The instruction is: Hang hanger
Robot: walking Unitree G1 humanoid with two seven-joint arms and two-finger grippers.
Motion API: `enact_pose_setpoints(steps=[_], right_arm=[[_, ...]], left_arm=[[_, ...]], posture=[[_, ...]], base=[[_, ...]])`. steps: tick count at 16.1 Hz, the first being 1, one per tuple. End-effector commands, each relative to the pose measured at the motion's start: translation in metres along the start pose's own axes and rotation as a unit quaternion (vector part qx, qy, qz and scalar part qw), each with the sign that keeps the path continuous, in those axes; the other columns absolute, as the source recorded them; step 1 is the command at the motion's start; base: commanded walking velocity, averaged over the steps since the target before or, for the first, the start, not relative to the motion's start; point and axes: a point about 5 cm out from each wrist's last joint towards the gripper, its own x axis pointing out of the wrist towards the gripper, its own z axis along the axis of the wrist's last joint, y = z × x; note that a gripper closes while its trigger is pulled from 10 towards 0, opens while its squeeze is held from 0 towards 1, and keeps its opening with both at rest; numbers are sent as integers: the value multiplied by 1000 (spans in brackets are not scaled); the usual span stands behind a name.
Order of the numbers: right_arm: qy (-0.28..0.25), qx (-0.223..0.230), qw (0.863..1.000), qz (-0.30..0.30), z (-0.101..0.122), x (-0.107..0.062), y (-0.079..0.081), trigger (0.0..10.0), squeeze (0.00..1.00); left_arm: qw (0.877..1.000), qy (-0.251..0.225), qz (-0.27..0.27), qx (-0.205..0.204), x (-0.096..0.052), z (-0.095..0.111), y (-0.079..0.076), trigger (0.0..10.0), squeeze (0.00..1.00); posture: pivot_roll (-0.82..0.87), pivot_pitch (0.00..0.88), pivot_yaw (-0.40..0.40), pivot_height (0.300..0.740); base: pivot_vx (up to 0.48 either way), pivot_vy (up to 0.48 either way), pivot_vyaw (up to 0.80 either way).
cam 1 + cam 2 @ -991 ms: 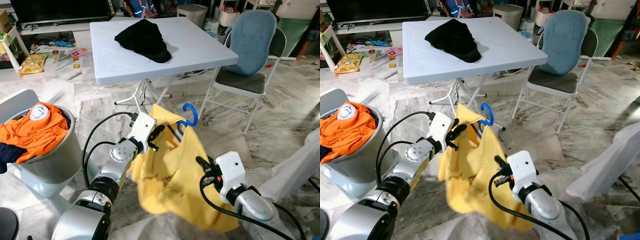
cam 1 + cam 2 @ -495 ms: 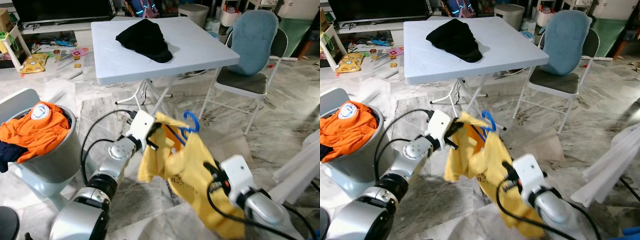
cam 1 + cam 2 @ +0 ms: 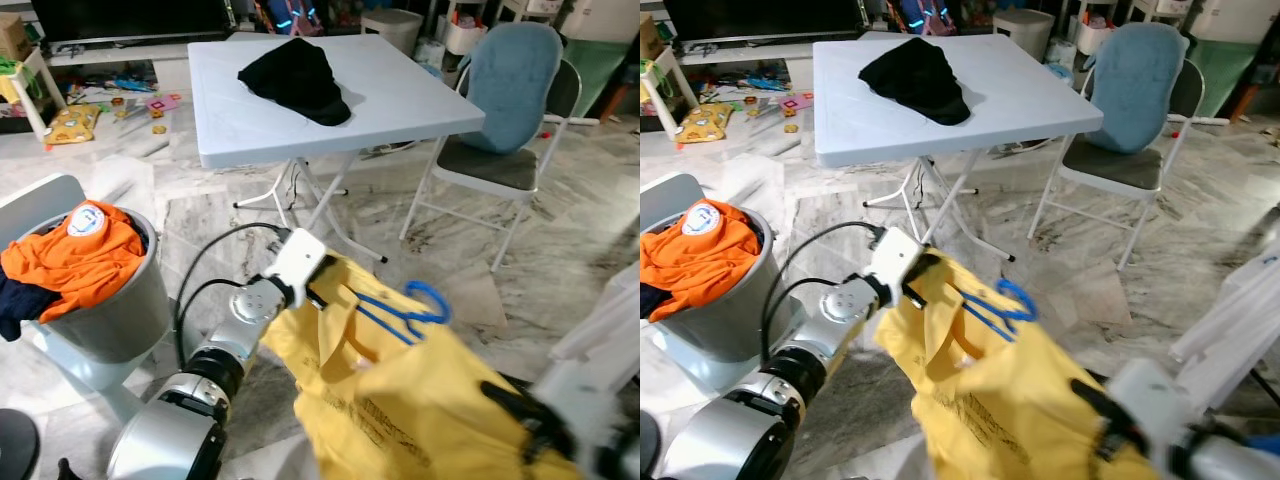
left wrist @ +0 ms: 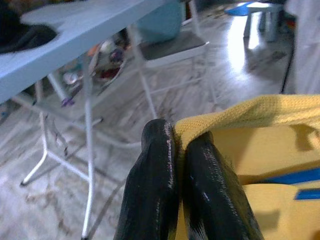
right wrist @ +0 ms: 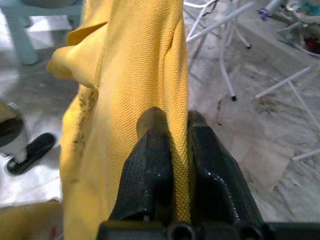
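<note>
We are holding a yellow shirt [image 3: 420, 400] w/ both grippers, stretched low in front of us over the floor. Left gripper [image 4: 175, 150]: jaws clenched on the shirt's neck edge. Right gripper [image 5: 170, 150]: jaws clenched on a fold lower down. A blue hanger [image 3: 405, 305] is sitting inside the neck, hook poking out. Risk: shirt is sagging and bunched, so the hanger may be slipping sideways or dropping out if either grip loosens. Right arm is blurring in the head views.
</note>
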Motion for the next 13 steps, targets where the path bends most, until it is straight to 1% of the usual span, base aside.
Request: enact_pose_setpoints(steps=[1, 2, 3, 4, 6, 7, 9, 11, 13], right_arm=[[44, 15, 998, -33, -12, -23, -16, 10000, 0], [51, 15, 998, -18, -10, -42, -18, 10000, 0], [51, 18, 999, 0, -7, -52, -17, 10000, 0], [37, 24, 999, 18, 3, -68, -16, 10000, 0], [20, 29, 999, 35, 15, -85, -18, 10000, 0], [9, 34, 999, 38, 20, -89, -20, 10000, 0], [-31, 45, 998, 41, 33, -96, -23, 10000, 0], [-73, 50, 995, 40, 47, -104, -29, 10000, 0], [-91, 51, 994, 26, 53, -107, -37, 10000, 0]], left_arm=[[997, 8, 81, -11, -12, 0, 40, 0, 0], [997, 9, 80, -10, -11, 0, 40, 0, 0], [997, 9, 77, -10, -11, 1, 40, 0, 0], [998, 9, 66, -7, -10, 1, 37, 0, 0], [999, 16, 52, 0, -9, -1, 33, 0, 0], [999, 19, 48, 1, -9, -2, 32, 0, 0], [999, 24, 29, -2, -9, -5, 26, 0, 0], [1000, 26, 3, -1, -9, -8, 20, 667, 0], [1000, 29, -7, -2, -9, -9, 17, 784, 0]], posture=[[-73, 16, -39, 740], [-79, 16, -35, 740], [-83, 15, -34, 740], [-87, 14, -32, 740], [-95, 12, -29, 740], [-98, 12, -27, 740], [-99, 10, -28, 740], [-98, 9, -28, 740], [-94, 8, -30, 740]], base=[[0, 0, 0], [0, 0, 0], [0, 0, 0], [0, 0, 0], [0, 0, 0], [0, 0, 0], [0, 0, 0], [0, 0, 0], [0, 0, 0]])
